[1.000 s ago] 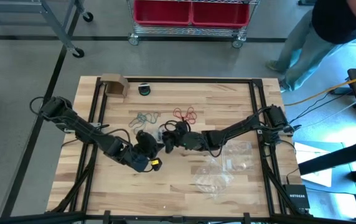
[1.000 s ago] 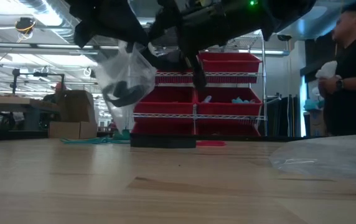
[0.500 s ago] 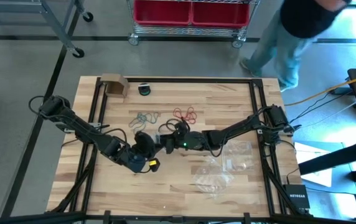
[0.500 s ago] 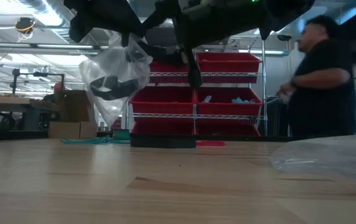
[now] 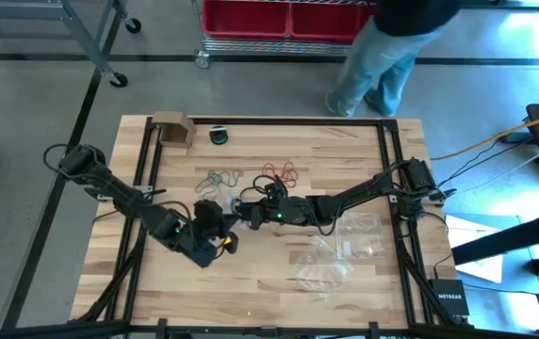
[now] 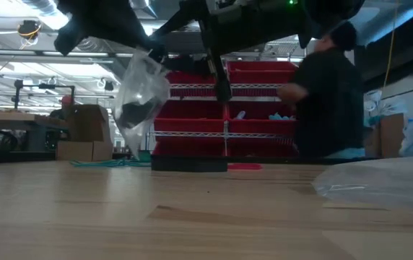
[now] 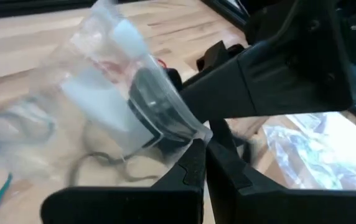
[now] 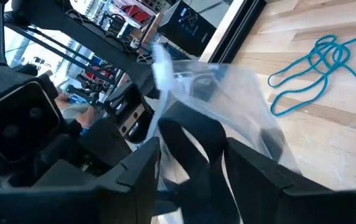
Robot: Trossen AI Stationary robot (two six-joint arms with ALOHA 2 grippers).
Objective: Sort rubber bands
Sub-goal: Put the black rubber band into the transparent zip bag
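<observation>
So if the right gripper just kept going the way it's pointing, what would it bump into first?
Most likely the clear bag with black rubber bands inside, pinched shut by the left gripper. The right gripper is already at the bag, a black band between its fingers; depth beyond is unclear.

Red bins on wire shelving, seemingly.

Both arms reach toward mid-counter and meet there. The left gripper, jaws clamped together, sits at seven o'clock from the right gripper, whose jaws stand partly apart.
</observation>
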